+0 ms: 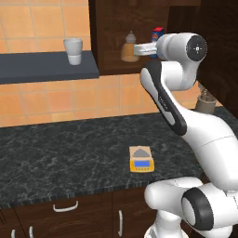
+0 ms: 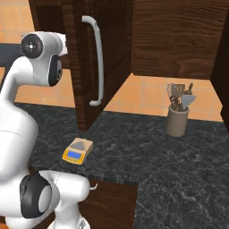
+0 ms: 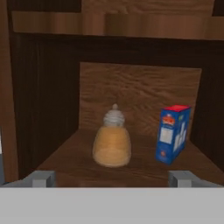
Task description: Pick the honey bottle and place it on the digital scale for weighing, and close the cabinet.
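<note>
The honey bottle (image 3: 112,142), amber with a pale conical cap, stands upright on the cabinet (image 3: 140,87) shelf, a short way ahead of me and centred. My gripper (image 3: 112,178) is open, its fingertips (image 3: 41,178) spread wide at either side with nothing between them. From the left base view the gripper (image 1: 137,48) reaches into the cabinet (image 1: 111,28) just right of the honey bottle (image 1: 130,49). The cabinet door (image 2: 80,67) stands open, its silver bar handle (image 2: 98,62) facing out. The yellow digital scale (image 1: 141,159) (image 2: 78,150) lies on the dark counter near the front edge.
A blue and red box (image 3: 173,133) (image 1: 158,33) stands on the shelf right of the bottle. A white cup (image 1: 73,50) sits on a dark wall shelf (image 1: 46,67) to the left. A utensil holder (image 2: 177,120) stands at the counter's back right. Drawers (image 1: 65,207) run below.
</note>
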Tool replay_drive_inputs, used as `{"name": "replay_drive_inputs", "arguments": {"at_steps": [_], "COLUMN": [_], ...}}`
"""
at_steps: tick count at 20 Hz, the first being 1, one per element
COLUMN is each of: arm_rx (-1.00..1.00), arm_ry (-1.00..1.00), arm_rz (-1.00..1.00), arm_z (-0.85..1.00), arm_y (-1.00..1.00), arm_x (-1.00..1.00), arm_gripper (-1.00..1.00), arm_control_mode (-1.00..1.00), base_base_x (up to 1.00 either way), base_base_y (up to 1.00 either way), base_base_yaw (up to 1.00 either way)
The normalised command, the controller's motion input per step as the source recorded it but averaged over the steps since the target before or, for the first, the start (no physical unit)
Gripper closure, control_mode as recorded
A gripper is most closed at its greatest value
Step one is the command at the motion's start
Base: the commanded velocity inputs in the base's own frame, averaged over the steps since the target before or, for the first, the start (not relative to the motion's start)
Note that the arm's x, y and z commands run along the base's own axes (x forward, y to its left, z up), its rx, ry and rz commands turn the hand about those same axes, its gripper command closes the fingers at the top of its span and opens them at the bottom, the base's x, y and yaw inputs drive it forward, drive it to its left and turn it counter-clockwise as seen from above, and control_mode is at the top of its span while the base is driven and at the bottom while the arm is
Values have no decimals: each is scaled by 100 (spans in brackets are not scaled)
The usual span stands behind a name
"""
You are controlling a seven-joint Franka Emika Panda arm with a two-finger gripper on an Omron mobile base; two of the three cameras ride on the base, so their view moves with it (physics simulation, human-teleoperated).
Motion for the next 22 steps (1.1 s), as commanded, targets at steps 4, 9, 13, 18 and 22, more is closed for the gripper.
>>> {"name": "replay_drive_inputs", "arguments": {"at_steps": [4,9,13,18,22], "arm_rx": [0,0,0,0,0], "arm_ry": [6,2,2,3,4], "arm_rz": [1,2,1,0,0], "arm_z": [0,0,0,0,0], "arm_y": [1,0,0,0,3], "arm_x": [56,61,70,66,55], "arm_gripper": [-100,-100,-100,-100,-100], "arm_control_mode": [-100,-100,-100,-100,-100], "base_base_x": [0,0,0,0,0], "base_base_y": [0,0,0,0,0], "base_base_yaw": [0,0,0,0,0]}}
